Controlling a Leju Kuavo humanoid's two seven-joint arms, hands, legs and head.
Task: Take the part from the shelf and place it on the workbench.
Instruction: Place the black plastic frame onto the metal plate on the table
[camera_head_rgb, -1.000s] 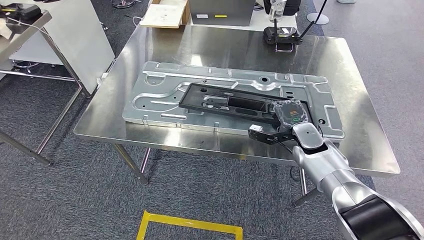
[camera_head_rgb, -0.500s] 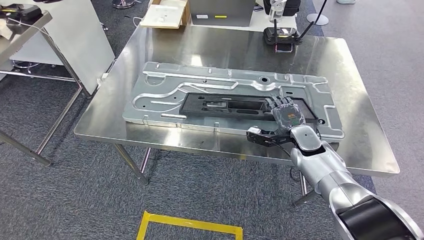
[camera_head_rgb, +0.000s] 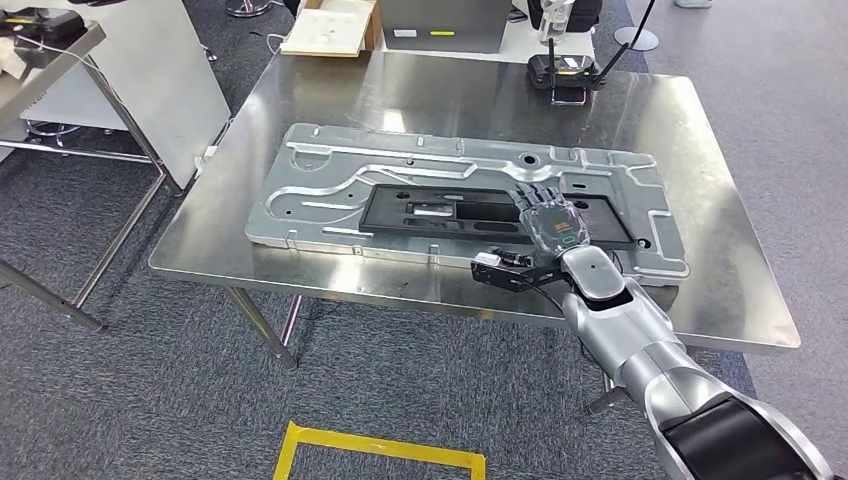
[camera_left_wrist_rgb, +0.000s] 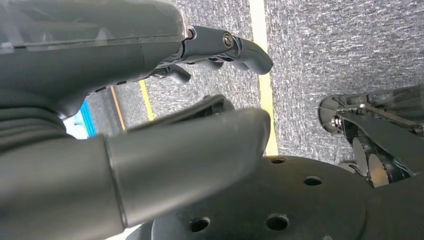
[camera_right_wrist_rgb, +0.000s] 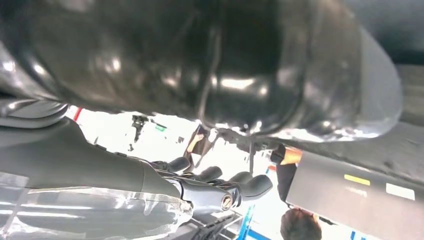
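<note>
Hovering over the near right part of the black part (camera_head_rgb: 478, 212), the right hand (camera_head_rgb: 552, 222) has its fingers (camera_head_rgb: 535, 197) stretched out and apart, holding nothing, its thumb (camera_head_rgb: 500, 270) pointing sideways over the workbench's (camera_head_rgb: 420, 90) near edge (whether the fingertips touch the part cannot be told). That long black frame lies flat in the recess of the stamped grey metal panel (camera_head_rgb: 330, 165), which rests on the steel workbench. Seen from its wrist, the left hand (camera_left_wrist_rgb: 165, 100) hangs over grey carpet (camera_left_wrist_rgb: 345, 45) with a yellow floor line (camera_left_wrist_rgb: 261, 80), fingers loosely curved, apart from the thumb and holding nothing.
</note>
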